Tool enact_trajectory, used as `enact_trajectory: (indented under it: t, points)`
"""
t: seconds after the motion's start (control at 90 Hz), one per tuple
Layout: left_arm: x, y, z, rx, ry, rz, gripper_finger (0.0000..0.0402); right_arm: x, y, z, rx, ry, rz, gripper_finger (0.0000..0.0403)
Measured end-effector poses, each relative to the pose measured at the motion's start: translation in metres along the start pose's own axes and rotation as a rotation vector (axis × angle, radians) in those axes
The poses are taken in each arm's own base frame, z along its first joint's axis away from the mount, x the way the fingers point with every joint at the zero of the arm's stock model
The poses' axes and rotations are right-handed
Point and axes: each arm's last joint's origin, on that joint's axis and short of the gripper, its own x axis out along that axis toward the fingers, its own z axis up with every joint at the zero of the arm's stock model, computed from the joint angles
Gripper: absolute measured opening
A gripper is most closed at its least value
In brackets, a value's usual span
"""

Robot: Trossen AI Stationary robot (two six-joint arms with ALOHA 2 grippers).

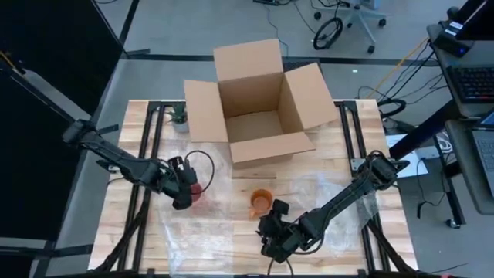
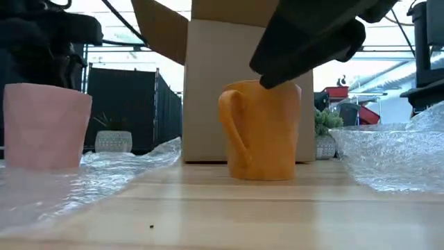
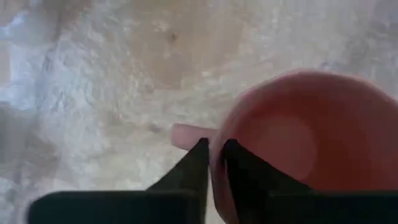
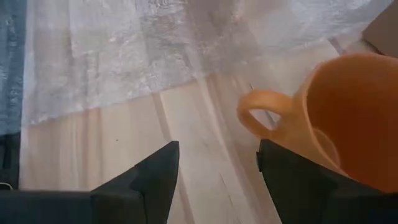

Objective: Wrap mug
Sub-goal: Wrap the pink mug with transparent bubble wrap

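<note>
Left end effector (image 1: 187,192) pinches the pink mug (image 1: 197,192) rim beside the orange mug (image 1: 261,201); right end effector (image 1: 275,218) gapes, seemingly empty. Lower yours squarely over the handle.

Lab: office chair (image 1: 356,15), floor cables (image 1: 401,73)

Two mugs (image 1: 261,201) on the table (image 1: 231,232), box (image 1: 258,104) behind them.
</note>
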Motion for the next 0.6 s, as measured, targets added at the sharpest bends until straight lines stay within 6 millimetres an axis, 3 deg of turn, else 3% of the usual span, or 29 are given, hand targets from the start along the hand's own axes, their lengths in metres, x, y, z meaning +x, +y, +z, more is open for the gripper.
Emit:
enact_trajectory:
  t: [0.156, 0.278, 0.478, 0.6]
  points:
    - [-0.021, 0.006, 0.002, 0.001, 0.021, 0.0, 0.0159, 0.003, -0.003, 0.003, -0.064, 0.001, -0.01, 0.0205]
    - [-0.042, 0.013, 0.006, -0.028, 0.012, 0.004, 0.0205, 0.003, -0.004, 0.003, -0.098, 0.004, -0.013, 0.0205]
    - [-0.07, 0.019, 0.007, -0.046, -0.043, -0.019, 0.0223, 0.003, -0.003, 0.003, -0.197, -0.001, -0.01, 0.0205]
    - [-0.081, 0.012, 0.008, -0.026, -0.084, -0.087, 0.0223, 0.002, 0.0, 0.005, -0.281, -0.02, 0.015, 0.0205]
